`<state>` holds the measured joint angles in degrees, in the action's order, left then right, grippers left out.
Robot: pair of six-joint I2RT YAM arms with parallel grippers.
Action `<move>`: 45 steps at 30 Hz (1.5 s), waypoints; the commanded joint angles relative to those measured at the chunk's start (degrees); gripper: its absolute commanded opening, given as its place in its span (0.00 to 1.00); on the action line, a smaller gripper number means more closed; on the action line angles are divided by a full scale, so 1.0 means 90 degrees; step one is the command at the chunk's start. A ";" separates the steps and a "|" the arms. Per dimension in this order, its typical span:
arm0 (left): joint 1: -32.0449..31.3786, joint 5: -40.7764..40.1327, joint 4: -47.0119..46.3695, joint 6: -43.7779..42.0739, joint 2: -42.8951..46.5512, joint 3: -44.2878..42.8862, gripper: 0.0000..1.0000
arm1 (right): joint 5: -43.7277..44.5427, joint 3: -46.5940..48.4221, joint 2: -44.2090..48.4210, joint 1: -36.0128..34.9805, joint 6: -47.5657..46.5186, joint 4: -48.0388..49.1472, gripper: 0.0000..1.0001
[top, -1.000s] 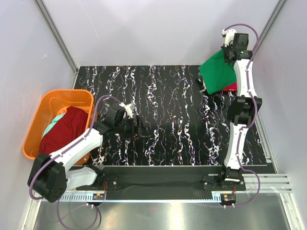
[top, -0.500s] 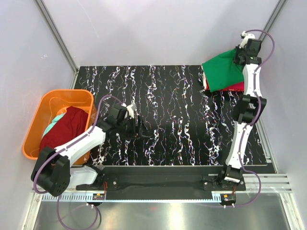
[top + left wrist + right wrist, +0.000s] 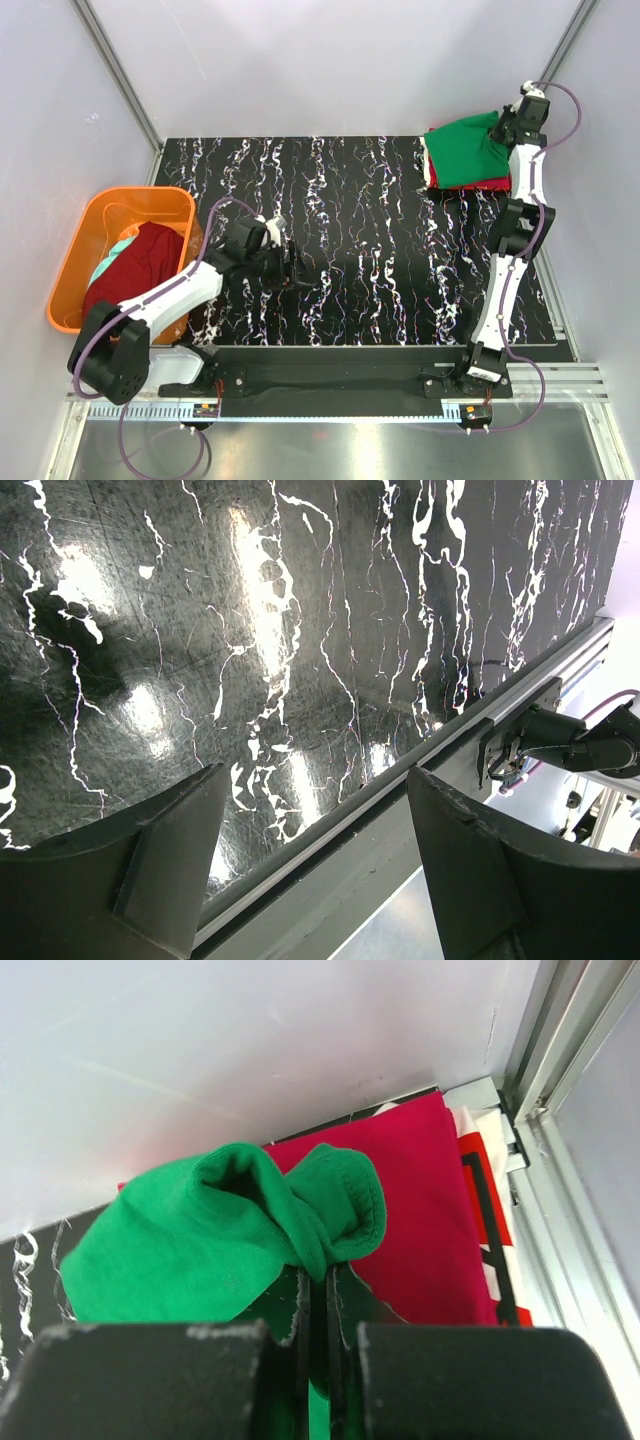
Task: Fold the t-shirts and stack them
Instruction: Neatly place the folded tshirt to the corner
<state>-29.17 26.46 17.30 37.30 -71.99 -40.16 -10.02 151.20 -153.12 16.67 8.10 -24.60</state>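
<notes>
**Condition at this moment**

- The right gripper [image 3: 318, 1282] was clenched on a bunched edge of the green t-shirt [image 3: 180, 1245] at the far right corner of the table [image 3: 380, 250].
- The green t-shirt lay on top of the red t-shirt [image 3: 425, 1200], which rested flat on the table in that same corner, close to the back wall.
- The left gripper [image 3: 315, 775] was released, with its jaws wide apart and nothing between them. It was low over the near left part of the table.
- The maroon t-shirt [image 3: 135, 265] and the pale teal garment [image 3: 118, 247] lay in the orange basket [image 3: 70, 270], just off the table's left edge.

**Likely faults and causes**

1. Crumpled top layer. The pinched edge was curled and lifted clear of the red t-shirt. If let go from that height, it would probably drop as a lump rather than lie flat.
2. Snagging. Soft cotton was gathered tightly between the fingers. If the cloth clung when the jaws opened, a retreat toward the table's middle could drag the green t-shirt off the stack.
3. Disturbed lower layer. Any sideways pull on the green t-shirt could shift or wrinkle the red one beneath through friction.
4. Uneven stack. The green t-shirt did not appear square over the red one, so later shirts might lean or slide.
5. Collision. The wrist worked very near the wall and the frame rail at the table's far right corner, which left little room for an upward or outward move.
</notes>
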 commanded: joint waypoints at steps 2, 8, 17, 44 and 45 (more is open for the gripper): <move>0.0038 0.0215 -0.0282 -0.0013 -0.0097 -0.0293 0.77 | 0.0136 0.0310 -0.0125 0.0111 0.0633 0.0663 0.00; 0.0038 0.0244 -0.0301 -0.0014 -0.0205 -0.0333 0.77 | 0.0498 -0.0333 0.0050 0.0199 0.0994 0.1024 0.00; 0.0048 0.0351 -0.0379 0.0026 -0.0351 -0.0342 0.77 | 0.0713 -0.0246 -0.0116 0.0267 0.0985 0.0673 0.00; 0.0028 0.0537 -0.0623 0.0436 0.0166 -0.0020 0.76 | 0.0851 -0.1017 0.1387 0.0189 -0.1467 0.0390 0.60; 0.0028 0.0537 -0.0623 0.0445 0.0224 -0.0001 0.76 | 0.0705 -0.1212 0.1485 0.0180 -0.1418 0.0506 0.50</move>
<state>-29.06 29.41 14.61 40.07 -73.36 -40.38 -2.33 142.58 -148.62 18.81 -4.01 -21.15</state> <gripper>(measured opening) 0.760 0.568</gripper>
